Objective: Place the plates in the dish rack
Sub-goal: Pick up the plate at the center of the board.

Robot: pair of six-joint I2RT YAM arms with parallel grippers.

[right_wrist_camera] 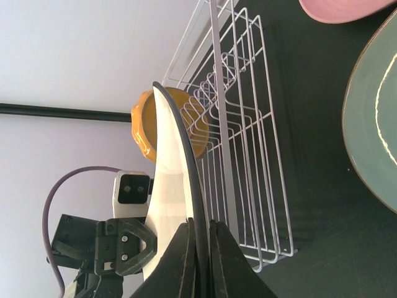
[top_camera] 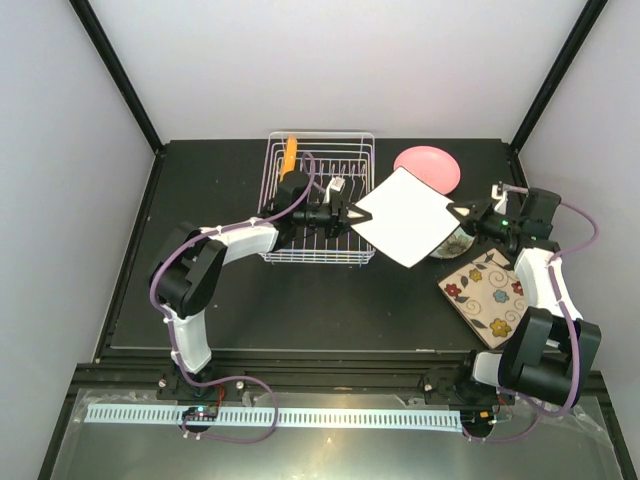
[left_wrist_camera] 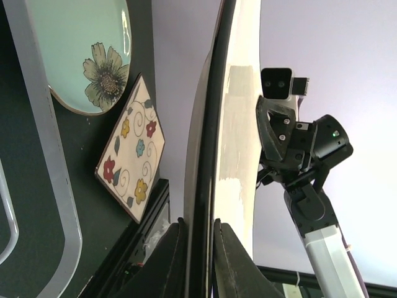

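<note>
A black table (top_camera: 300, 310) is sitting between white walls (top_camera: 330, 60). At the far left-middle of the table, the white wire dish rack (top_camera: 330, 135) is holding one small orange plate (top_camera: 290, 152), which is standing up at its far left end. The left gripper (top_camera: 351, 212) is reaching over the rack and pinching the left corner of the white square plate (top_camera: 405, 217). This plate is hanging in the air just right of the rack. The right gripper (top_camera: 453, 212) is pinching its right edge. The pink plate (top_camera: 430, 165) is lying at the far right. The green plate (top_camera: 455, 245) is peeking out under the right gripper. The flower plate (top_camera: 488, 292) is lying nearer, on the right.
</note>
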